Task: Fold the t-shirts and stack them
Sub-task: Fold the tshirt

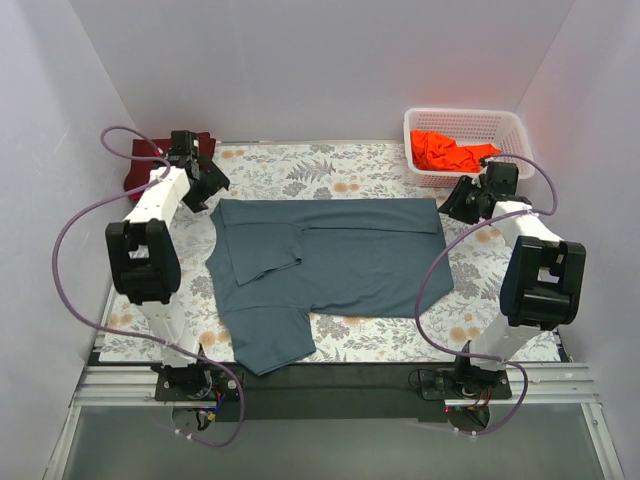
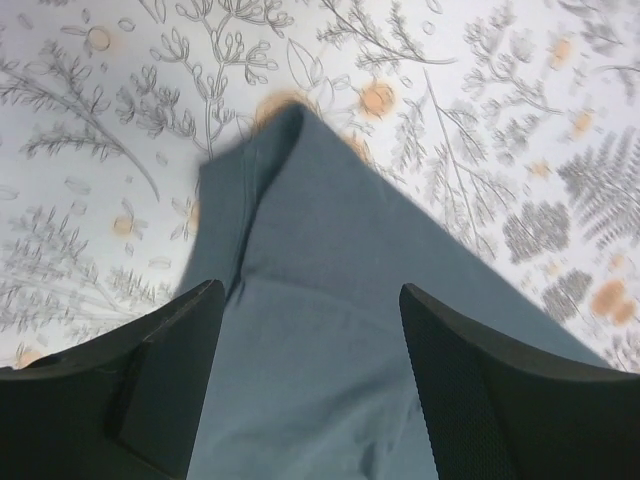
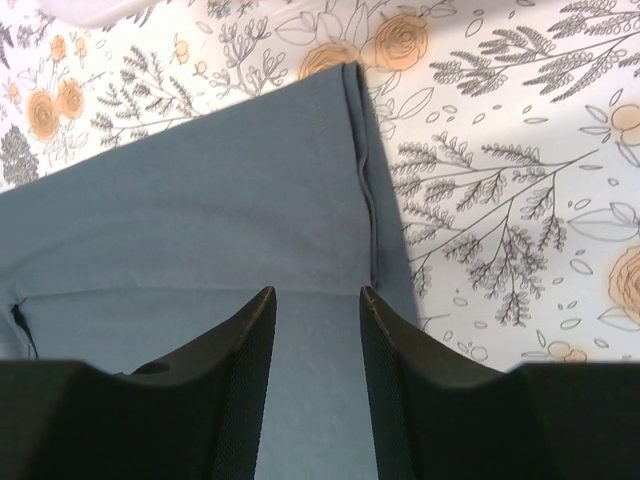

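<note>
The slate blue-grey t-shirt (image 1: 340, 262) lies flat on the floral cloth, its top edge folded down into a straight band and one sleeve folded onto the body. My left gripper (image 1: 213, 192) hovers open over the shirt's far left corner (image 2: 290, 200), nothing between its fingers (image 2: 170, 360). Over the far right corner (image 3: 330, 130), my right gripper (image 1: 457, 205) is also open, its fingers (image 3: 240, 350) apart above the cloth. A dark maroon t-shirt (image 1: 133, 175) lies at the back left, partly hidden by the left arm. A bright orange t-shirt (image 1: 445, 152) sits crumpled in the basket.
A white lattice basket (image 1: 466, 116) stands at the back right corner. The floral tablecloth (image 1: 330, 170) covers the table, with white walls on three sides. Purple cables loop from both arms. A black rail runs along the near edge (image 1: 330, 385).
</note>
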Available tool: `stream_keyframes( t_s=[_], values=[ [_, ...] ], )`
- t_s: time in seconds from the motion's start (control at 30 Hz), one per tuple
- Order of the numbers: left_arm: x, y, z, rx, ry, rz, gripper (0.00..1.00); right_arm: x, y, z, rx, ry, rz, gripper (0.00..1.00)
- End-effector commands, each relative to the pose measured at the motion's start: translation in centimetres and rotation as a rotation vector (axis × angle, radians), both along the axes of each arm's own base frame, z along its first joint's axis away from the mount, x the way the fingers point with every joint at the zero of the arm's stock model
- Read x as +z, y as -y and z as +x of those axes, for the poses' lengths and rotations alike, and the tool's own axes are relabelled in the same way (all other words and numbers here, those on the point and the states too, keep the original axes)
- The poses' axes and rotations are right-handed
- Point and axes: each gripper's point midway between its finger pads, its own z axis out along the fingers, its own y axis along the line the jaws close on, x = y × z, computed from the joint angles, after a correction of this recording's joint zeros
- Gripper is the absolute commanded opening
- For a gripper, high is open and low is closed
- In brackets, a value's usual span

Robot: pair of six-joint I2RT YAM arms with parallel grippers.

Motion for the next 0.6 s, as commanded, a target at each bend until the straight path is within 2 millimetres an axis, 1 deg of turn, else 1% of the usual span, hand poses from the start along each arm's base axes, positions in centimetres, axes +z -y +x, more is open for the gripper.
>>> stream_keyframes(
  t_s=[0.0, 0.03, 0.07, 0.1, 0.13, 0.17, 0.2, 0.23, 0.27, 0.3, 0.33, 0.37, 0.4, 0.43, 0.47, 0.5, 0.53, 0.57],
  values=[
    [4.5, -0.2, -3.5, 0.02, 0.065, 0.039, 0.7, -0.2, -0.7, -2.0, 0.021, -0.034, 0.012, 0.45],
    [4.2, -0.1, -4.4, 0.022, 0.052, 0.033, 0.7, -0.4, -0.9, -2.1, 0.015, -0.043, 0.031, 0.43],
    [3.2, -0.1, -6.1, 0.02, 0.02, 0.031, 0.7, -0.6, -1.1, -2.2, 0.017, -0.05, 0.041, 0.43],
    [3.0, -0.1, -7.1, 0.02, 0.009, 0.031, 0.7, -0.8, -1.2, -2.4, 0.011, -0.058, 0.048, 0.42],
    [4.1, 0.0, -8.1, 0.021, 0.034, 0.029, 0.7, -1.0, -1.2, -2.5, 0.006, -0.064, 0.053, 0.41],
    [4.1, 0.0, -9.0, 0.024, 0.03, 0.026, 0.7, -1.1, -1.2, -2.5, -0.004, -0.07, 0.06, 0.41],
    [2.8, 0.0, -10.8, 0.03, -0.016, 0.024, 0.7, -1.3, -1.3, -2.6, -0.004, -0.074, 0.065, 0.41],
    [3.8, 0.0, -11.8, 0.04, 0.005, 0.023, 0.7, -1.5, -1.4, -2.9, -0.006, -0.083, 0.073, 0.4],
    [3.5, -0.1, -12.7, 0.061, -0.007, 0.023, 0.7, -1.5, -1.5, -3.2, -0.012, -0.086, 0.079, 0.41],
    [2.5, -0.1, -14.5, 0.072, -0.048, 0.023, 0.7, -1.5, -1.6, -3.5, -0.019, -0.09, 0.085, 0.41],
    [2.3, -0.2, -15.4, 0.087, -0.064, 0.022, 0.7, -2.1, -1.8, -4.4, -0.021, -0.111, 0.093, 0.44],
    [2.6, -0.2, -16.3, 0.103, -0.06, 0.016, 0.7, -1.9, -1.8, -5.0, -0.026, -0.114, 0.092, 0.45],
    [1.4, 0.1, -17.8, 0.116, -0.104, -0.001, 0.7, -2.1, -1.8, -5.6, -0.031, -0.125, 0.09, 0.47],
    [1.1, 0.2, -18.4, 0.12, -0.114, -0.009, 0.7, -2.7, -1.9, -6.7, -0.031, -0.152, 0.093, 0.48],
    [1.1, 0.4, -18.9, 0.121, -0.111, -0.021, 0.7, -2.4, -2.0, -7.2, -0.021, -0.148, 0.092, 0.47],
    [0.7, 0.7, -19.4, 0.127, -0.122, -0.037, 0.7, -2.7, -2.2, -8.1, -0.004, -0.172, 0.086, 0.48],
    [-0.1, 0.8, -20.1, 0.125, -0.143, -0.045, 0.7, -2.7, -2.3, -8.7, 0.004, -0.179, 0.079, 0.47],
    [-0.3, 1.0, -20.2, 0.124, -0.147, -0.055, 0.69, -2.9, -2.5, -9.5, 0.017, -0.187, 0.072, 0.47]
  ],
)
